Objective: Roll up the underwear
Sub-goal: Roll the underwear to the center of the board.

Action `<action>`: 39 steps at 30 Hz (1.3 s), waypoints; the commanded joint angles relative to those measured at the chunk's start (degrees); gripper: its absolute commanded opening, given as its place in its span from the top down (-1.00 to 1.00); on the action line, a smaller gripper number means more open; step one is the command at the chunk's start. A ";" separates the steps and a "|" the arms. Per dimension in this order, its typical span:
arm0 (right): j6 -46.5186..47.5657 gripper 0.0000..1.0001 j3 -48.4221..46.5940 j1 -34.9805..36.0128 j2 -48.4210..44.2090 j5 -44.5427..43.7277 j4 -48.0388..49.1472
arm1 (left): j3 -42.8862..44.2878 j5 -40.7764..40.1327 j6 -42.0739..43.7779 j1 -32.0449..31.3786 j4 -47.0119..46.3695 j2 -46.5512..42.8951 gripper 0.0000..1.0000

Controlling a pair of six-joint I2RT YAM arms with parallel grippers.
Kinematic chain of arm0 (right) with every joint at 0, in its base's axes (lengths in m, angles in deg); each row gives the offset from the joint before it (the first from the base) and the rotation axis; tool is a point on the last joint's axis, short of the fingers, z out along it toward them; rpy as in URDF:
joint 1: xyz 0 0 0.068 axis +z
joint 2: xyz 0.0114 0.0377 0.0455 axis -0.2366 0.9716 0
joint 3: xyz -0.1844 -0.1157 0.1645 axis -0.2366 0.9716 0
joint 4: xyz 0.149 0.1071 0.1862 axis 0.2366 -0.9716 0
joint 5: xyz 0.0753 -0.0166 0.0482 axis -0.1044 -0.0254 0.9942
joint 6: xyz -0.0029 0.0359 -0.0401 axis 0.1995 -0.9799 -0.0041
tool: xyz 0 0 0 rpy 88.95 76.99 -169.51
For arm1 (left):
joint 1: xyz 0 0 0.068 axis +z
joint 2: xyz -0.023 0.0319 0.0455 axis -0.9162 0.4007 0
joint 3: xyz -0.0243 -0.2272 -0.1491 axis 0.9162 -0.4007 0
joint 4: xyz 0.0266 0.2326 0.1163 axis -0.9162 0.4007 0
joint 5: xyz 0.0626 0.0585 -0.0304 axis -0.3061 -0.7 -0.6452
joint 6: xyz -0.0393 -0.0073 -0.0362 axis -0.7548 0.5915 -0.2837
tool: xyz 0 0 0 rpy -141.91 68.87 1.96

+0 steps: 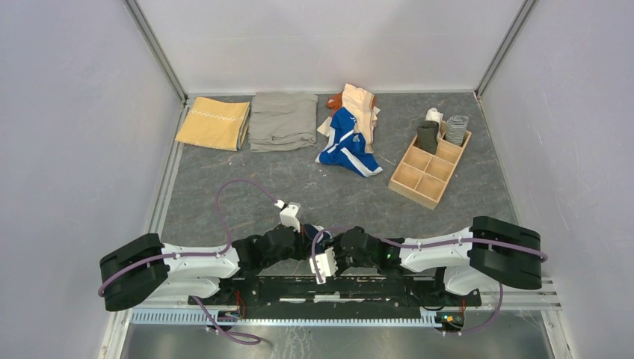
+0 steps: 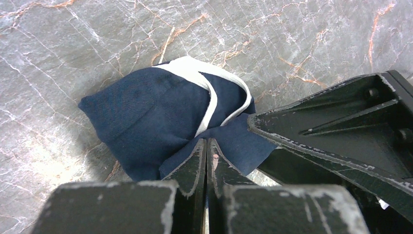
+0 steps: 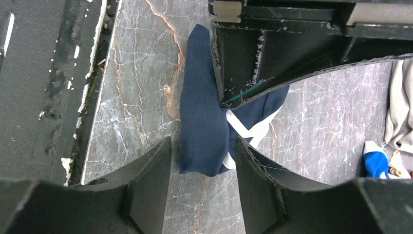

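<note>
Left jaws clamp the navy briefs point(image 2: 146, 117) on the counter point(image 2: 292, 39); right jaws apart beside them; blue-peach pile point(image 1: 351, 131) well beyond.

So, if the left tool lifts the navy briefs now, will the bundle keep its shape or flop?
Probably it flops: the navy briefs look soft and creased, and the left tool pinches only one edge. Being thin cloth, they are likely light. The white trim lies loose, so the bundle may unroll.
</note>
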 commanded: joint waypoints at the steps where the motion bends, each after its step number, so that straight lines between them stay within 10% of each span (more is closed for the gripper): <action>1: 0.23 -0.10 -2.05 0.44 1.28 1.38 2.90 | -0.85 -1.59 0.08 -0.10 7.48 1.71 0.96; 16: 0.33 0.01 -3.44 2.07 4.57 -4.23 2.77 | -0.76 -1.32 0.43 -0.06 7.24 1.75 0.96; 23: -1.06 0.60 -4.62 2.04 6.87 -5.67 -0.74 | -0.92 -1.45 0.83 -0.03 7.12 1.11 0.96; 29: -12.67 0.99 -3.94 2.03 6.17 -7.14 -2.88 | -1.29 -2.32 2.38 0.06 6.44 -2.46 0.96; 39: -29.82 1.00 -7.18 1.93 5.32 -1.58 -15.09 | 3.47 -10.92 4.52 0.15 11.53 -14.79 0.96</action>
